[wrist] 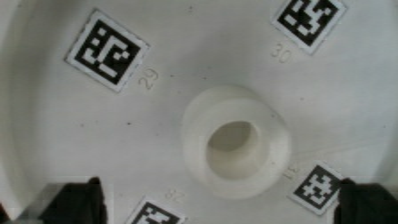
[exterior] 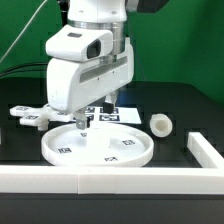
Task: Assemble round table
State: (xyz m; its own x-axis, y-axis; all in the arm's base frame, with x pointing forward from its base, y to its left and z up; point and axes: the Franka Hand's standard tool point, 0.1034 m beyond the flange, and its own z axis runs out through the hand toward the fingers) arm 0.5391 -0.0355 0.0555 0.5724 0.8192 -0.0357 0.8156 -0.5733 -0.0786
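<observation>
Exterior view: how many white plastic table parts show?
3: large round rimmed white disc centre; short white cylindrical post at the exterior view's right; flat white cross-shaped piece at its left. The arm may hide more.

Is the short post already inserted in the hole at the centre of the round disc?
No, the hole in the round disc is plainly empty in the wrist view.

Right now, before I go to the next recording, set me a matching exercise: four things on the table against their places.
Things:
1 large round disc
2 short cylindrical post
3 cross-shaped piece
4 marker board

Places:
A exterior view's far left
B just behind the disc, partly hidden by the arm
C exterior view's right, lying alone
D middle, filling the wrist view

Pairs: 1-D, 2-C, 3-A, 4-B
</observation>
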